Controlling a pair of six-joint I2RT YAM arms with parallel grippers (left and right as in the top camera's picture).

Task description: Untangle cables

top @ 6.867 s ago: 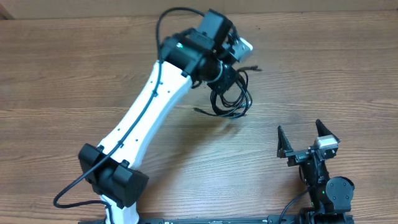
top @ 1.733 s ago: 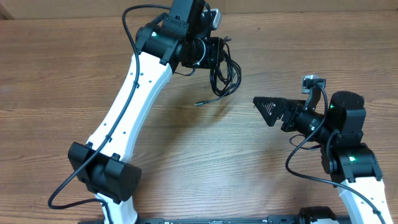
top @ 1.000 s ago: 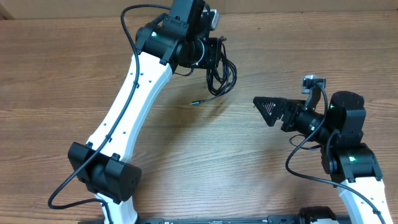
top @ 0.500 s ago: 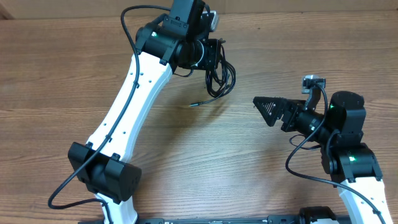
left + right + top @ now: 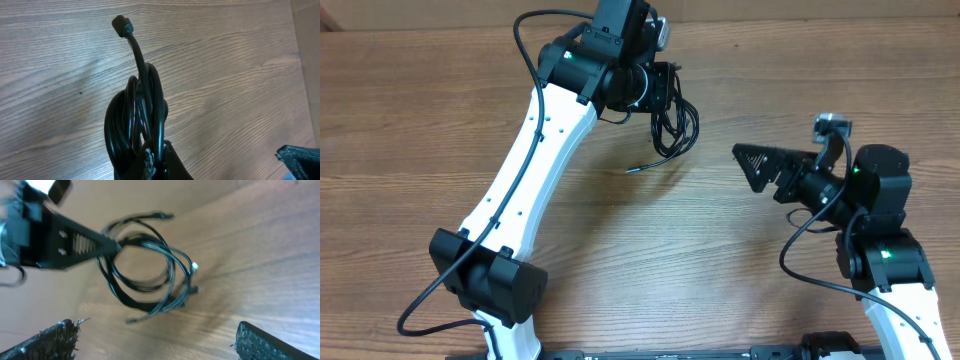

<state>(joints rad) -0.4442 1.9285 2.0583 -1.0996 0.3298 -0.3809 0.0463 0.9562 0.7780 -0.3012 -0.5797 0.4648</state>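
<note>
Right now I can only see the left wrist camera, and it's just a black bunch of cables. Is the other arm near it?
Observer: Near, but not touching. The right gripper is open and points at the cables across a strip of bare table.
Operator: Is the bunch a tight knot?
Observer: It doesn't look tight. In the right wrist camera the cables hang wide and round from the left gripper, with see-through space in the middle.

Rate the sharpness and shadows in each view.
Overhead: sharp, evenly lit, with a soft shadow beside the left arm. Left wrist: the cables are close to the lens but fairly crisp, and the wood grain is clear. Right wrist: motion blur smears the cables.
</note>
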